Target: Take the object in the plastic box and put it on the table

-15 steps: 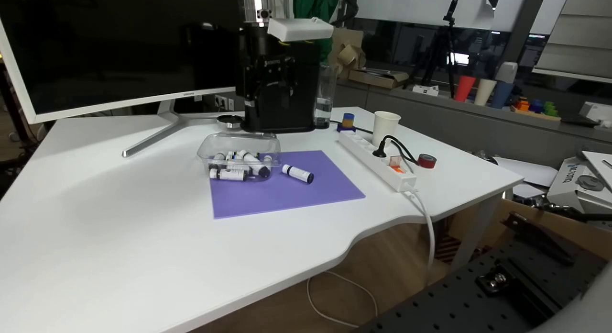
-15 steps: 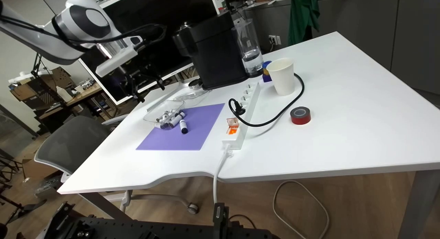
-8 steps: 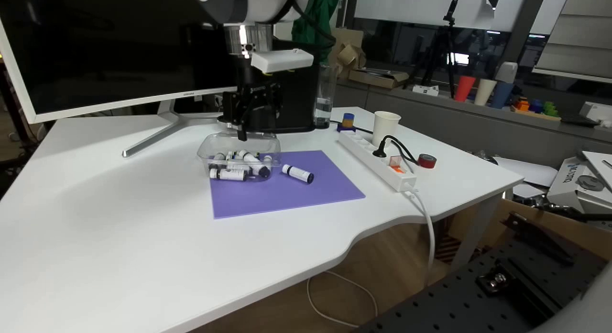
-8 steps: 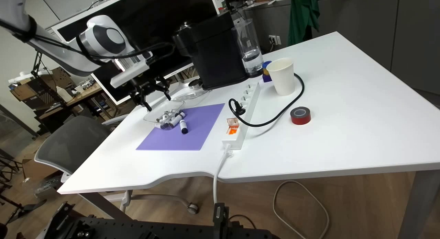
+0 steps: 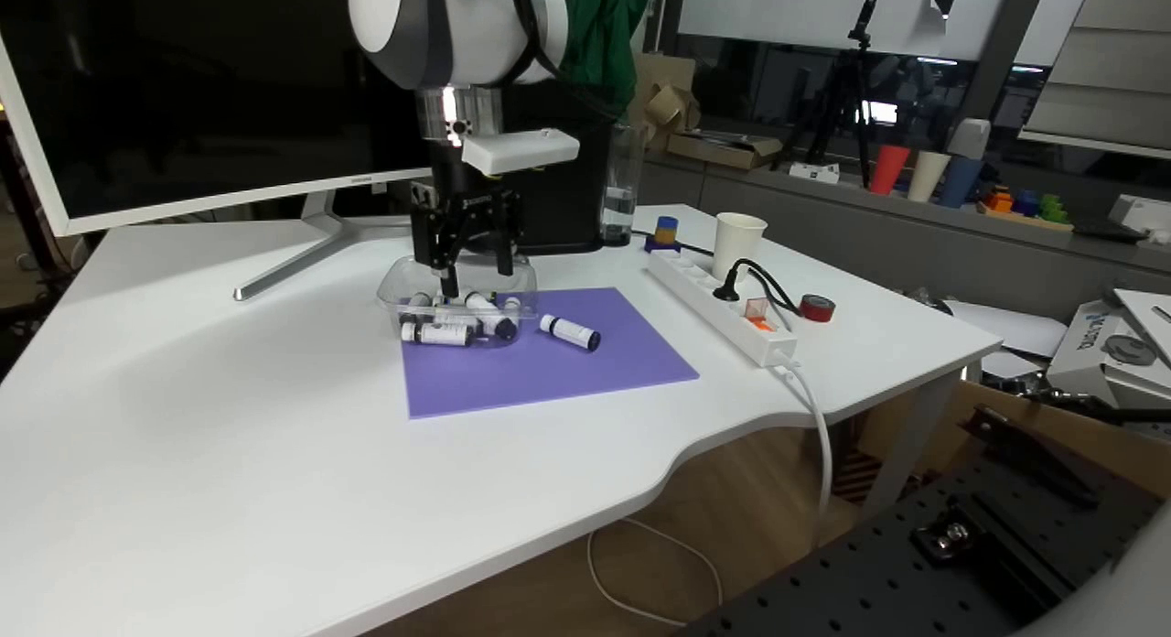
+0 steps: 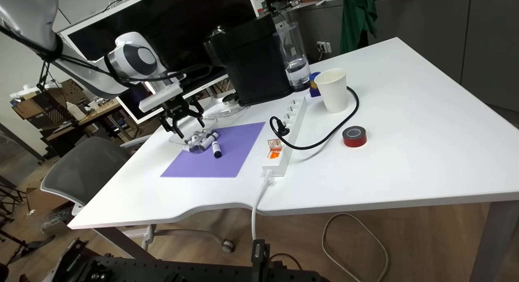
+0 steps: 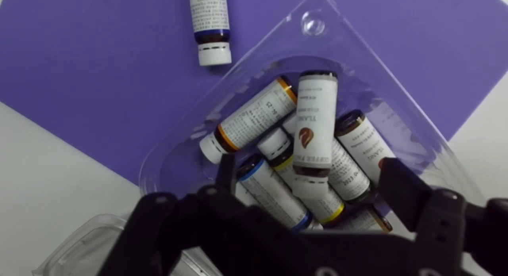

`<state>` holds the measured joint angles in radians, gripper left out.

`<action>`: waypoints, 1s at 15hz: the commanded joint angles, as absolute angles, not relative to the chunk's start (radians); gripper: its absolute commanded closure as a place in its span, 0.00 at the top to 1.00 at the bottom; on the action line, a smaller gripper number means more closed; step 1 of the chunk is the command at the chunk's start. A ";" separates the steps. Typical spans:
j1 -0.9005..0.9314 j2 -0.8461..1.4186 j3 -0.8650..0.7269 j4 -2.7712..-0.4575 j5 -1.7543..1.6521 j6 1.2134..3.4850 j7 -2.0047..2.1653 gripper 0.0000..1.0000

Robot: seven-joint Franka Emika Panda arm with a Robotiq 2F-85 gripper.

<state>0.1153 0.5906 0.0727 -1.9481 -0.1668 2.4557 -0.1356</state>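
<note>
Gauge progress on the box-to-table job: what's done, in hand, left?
Done: apparently the approach; the fingers are over the plastic box. One bottle lies outside it on the purple mat; who put it there, I can't tell.
In hand: nothing gripped; the fingers stand apart over the bottles inside.
Left, likely: grip one of those, lift it out, set it on the table.

In an exterior view we look slantwise down across the table (image 5: pixel 247 463) towards the monitor (image 5: pixel 229 97); in an exterior view we look down at the same table, the paper cup (image 6: pixel 332 91) showing larger, the purple mat (image 6: pixel 215 164) smaller; both share these four; from the wrist we look steeply down, close above the plastic box (image 7: pixel 357 73), past the gripper (image 7: pixel 308 171).
</note>
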 commanded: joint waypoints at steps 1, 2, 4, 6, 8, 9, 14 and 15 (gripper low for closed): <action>0.118 0.628 0.080 -1.900 -0.145 2.450 -0.119 0.62; 0.119 0.634 0.081 -1.895 -0.141 2.450 -0.119 0.55; 0.118 0.640 0.085 -1.889 -0.137 2.450 -0.122 0.40; 0.117 0.641 0.087 -1.888 -0.130 2.451 -0.123 0.26; 0.117 0.630 0.085 -1.892 -0.126 2.446 -0.122 0.12; 0.113 0.617 0.087 -1.901 -0.122 2.444 -0.123 0.06; 0.080 0.490 0.107 -1.988 -0.057 2.466 -0.137 0.07; 0.077 0.449 0.104 -2.015 -0.047 2.482 -0.131 0.07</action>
